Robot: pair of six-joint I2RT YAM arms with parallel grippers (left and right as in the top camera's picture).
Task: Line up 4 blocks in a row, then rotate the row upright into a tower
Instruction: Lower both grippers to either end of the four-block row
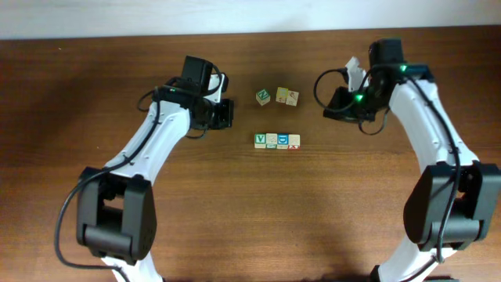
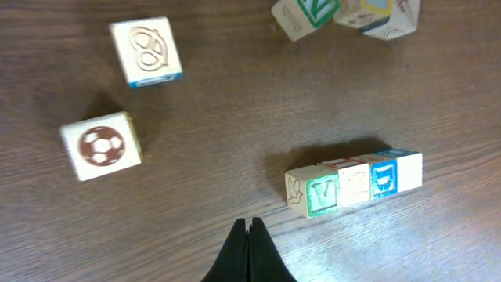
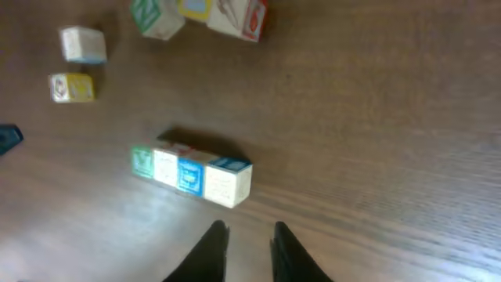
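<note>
As left tool (image 2: 247, 225) hangs shut, four blocks (image 2: 356, 184) touch in row.

Even bright light, soft short shadows; right wrist view blurred (left sharp).

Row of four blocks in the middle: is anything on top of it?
Nothing rests on the row; its top faces show. Its undersides, against the table, are hidden.

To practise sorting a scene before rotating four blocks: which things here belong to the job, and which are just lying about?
Job, all in one row:
green V block
red-topped block
blue block
end block

Lying about:
ball block
knot block
three clustered blocks
</note>
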